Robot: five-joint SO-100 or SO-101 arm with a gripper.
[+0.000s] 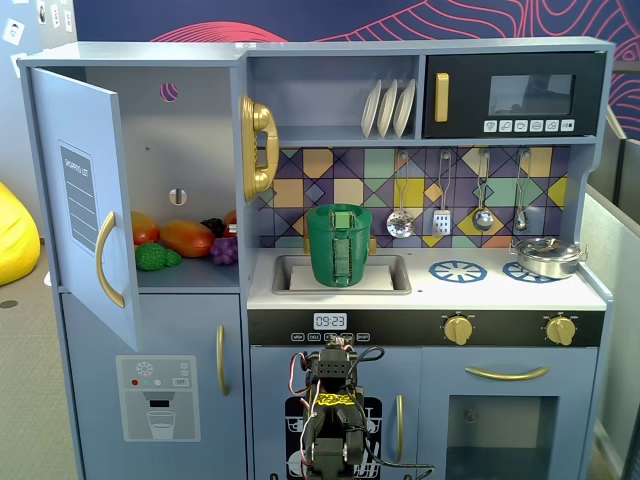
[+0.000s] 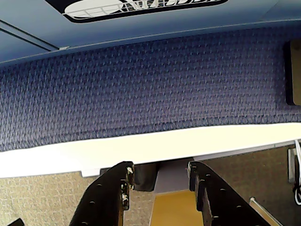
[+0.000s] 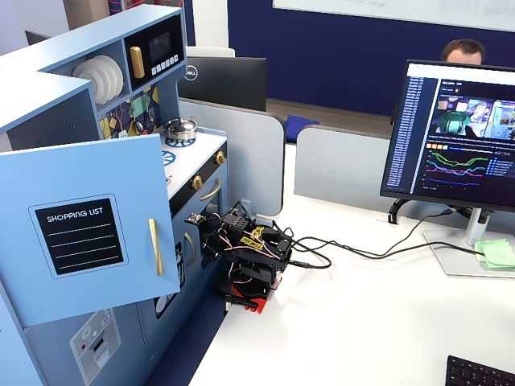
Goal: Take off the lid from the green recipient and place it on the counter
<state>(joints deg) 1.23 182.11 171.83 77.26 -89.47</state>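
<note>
The recipient (image 1: pixel 340 245) stands upright in the sink recess at the centre of a fixed view, its ribbed strip facing the camera, with the lid (image 1: pixel 339 210) seated flat on top. The counter (image 1: pixel 480 288) runs off to the right of it, bare between the sink and the pan (image 1: pixel 545 256) at far right. The arm (image 1: pixel 332 420) is folded low at the bottom centre of that frame, in front of the cabinet doors, so the lid lies well above the claw and almost straight up from it. In the wrist view the claw (image 2: pixel 161 181) points down at the floor, jaws moderately apart and empty. The reach must rise first, then go forward over the sink.
</note>
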